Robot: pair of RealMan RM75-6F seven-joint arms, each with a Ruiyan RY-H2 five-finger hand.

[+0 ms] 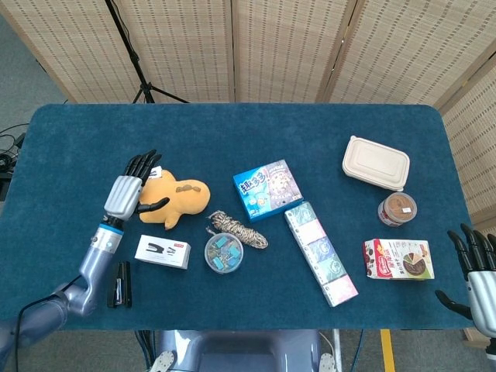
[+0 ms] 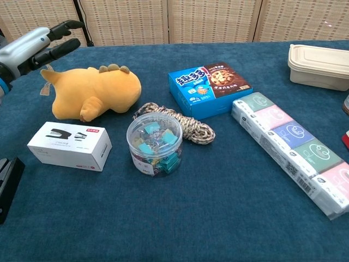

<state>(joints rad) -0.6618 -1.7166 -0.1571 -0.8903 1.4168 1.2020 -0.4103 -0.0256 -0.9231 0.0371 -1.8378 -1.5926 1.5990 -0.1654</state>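
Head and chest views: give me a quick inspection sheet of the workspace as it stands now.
Surface: table with blue cloth, flat.
Job's things: yellow plush toy lies on its side, free of any hand.
Clutter: white stapler box, black stapler, tub of binder clips, coiled rope, blue cookie box, tissue pack row, beige lunch box, round cup, snack box.
Hands: left hand raised beside the plush toy, fingers spread, holding nothing; right hand open at the table's right edge.
Cables: some on the floor at far left.
Surroundings: woven folding screens, a black stand.
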